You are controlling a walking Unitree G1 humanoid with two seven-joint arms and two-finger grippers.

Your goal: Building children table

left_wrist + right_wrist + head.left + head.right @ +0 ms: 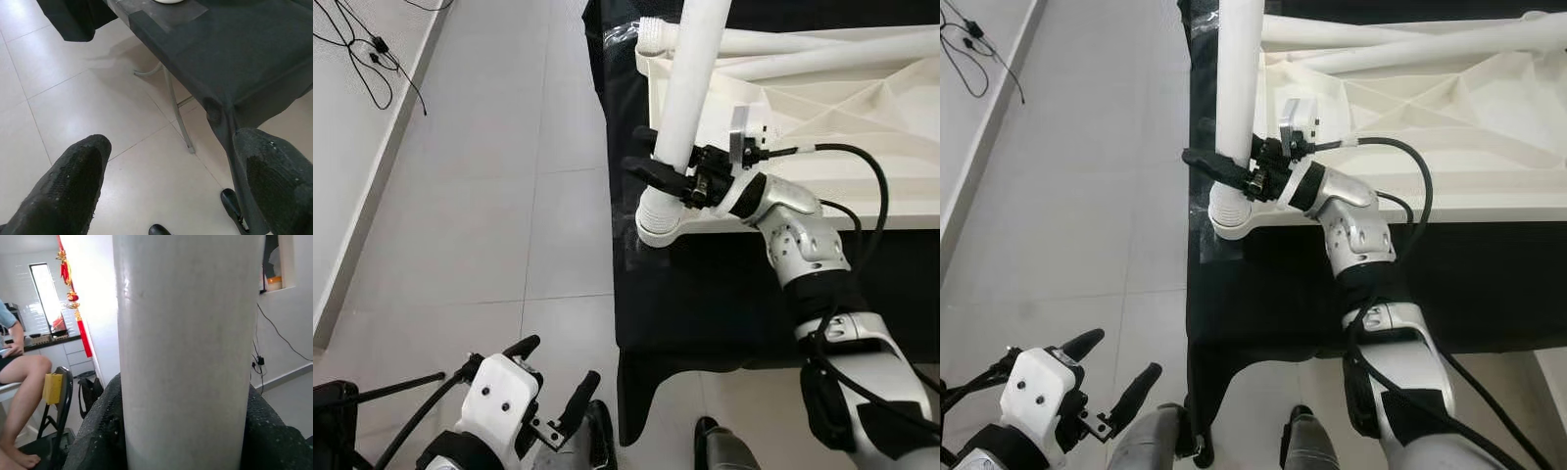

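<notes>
Leg in right tool — (upright)

Pale floor tiles lay left of a black-draped table; black cables trailed along the far-left white wall.

Table leg top beyond frame

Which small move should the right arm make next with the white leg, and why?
Probably twist the leg further into its corner socket. The right end effector grips it upright, and ribbed threads are exposed above the socket, so it seems not fully seated.
</notes>
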